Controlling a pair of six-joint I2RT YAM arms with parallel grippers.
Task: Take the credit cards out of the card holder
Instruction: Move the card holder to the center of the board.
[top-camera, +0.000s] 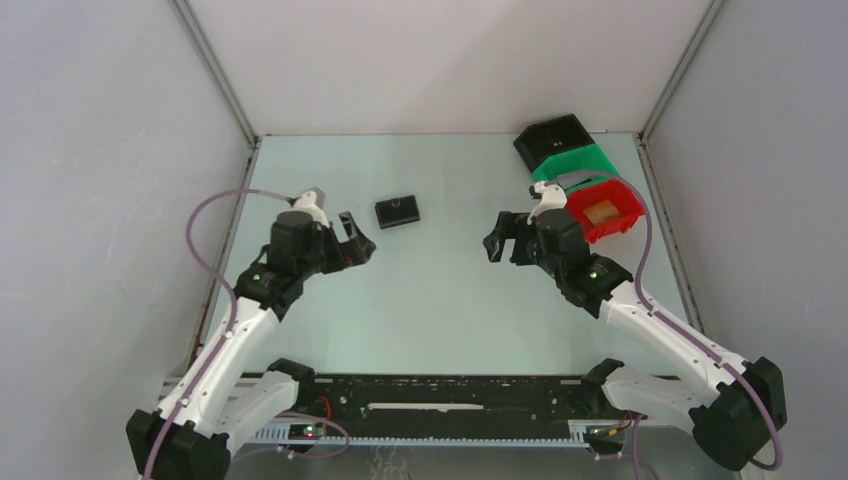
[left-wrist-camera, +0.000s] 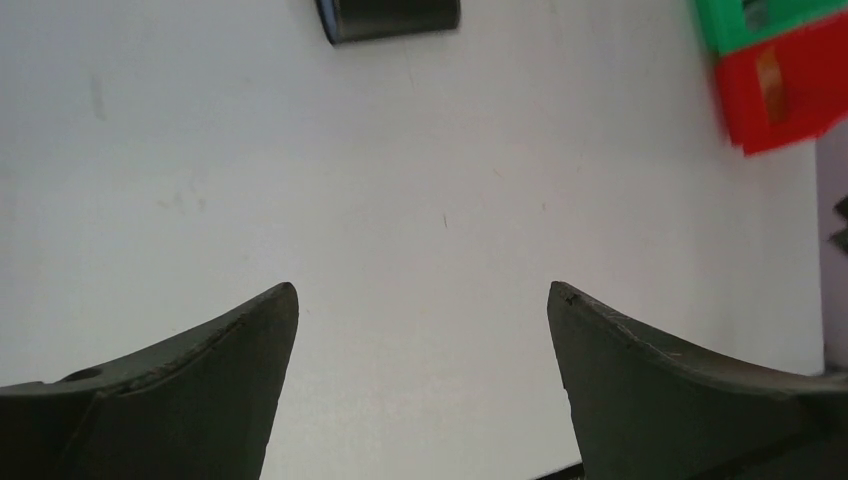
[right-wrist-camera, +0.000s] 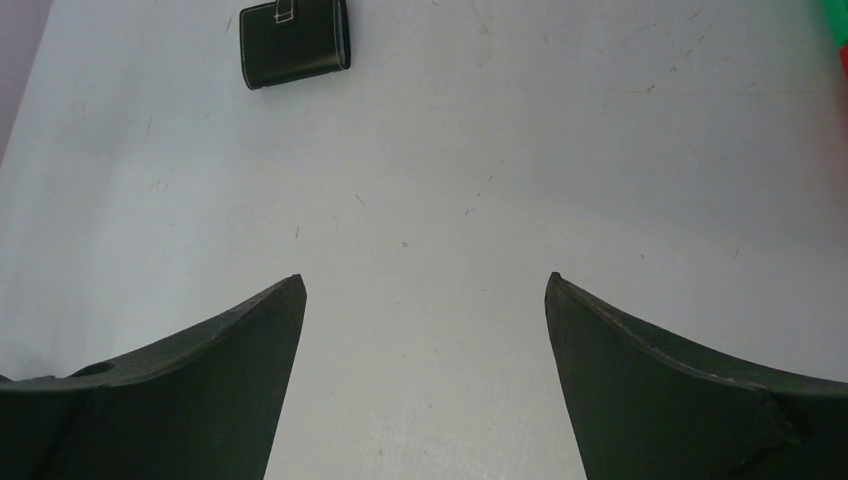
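Reaching comes first: left gripper (top-camera: 354, 242) and right gripper (top-camera: 497, 241) hang spread and empty; the closed card holder (top-camera: 397, 212), ahead of both, needs pinning and unfolding

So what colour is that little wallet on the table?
The wallet is black with pale stitching; the right wrist view shows it best.

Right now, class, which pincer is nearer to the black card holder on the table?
Left. The left pincer hangs open just near-left of the card holder, apart from it. The right pincer, also open, is farther off on its right side, toward the red bin.
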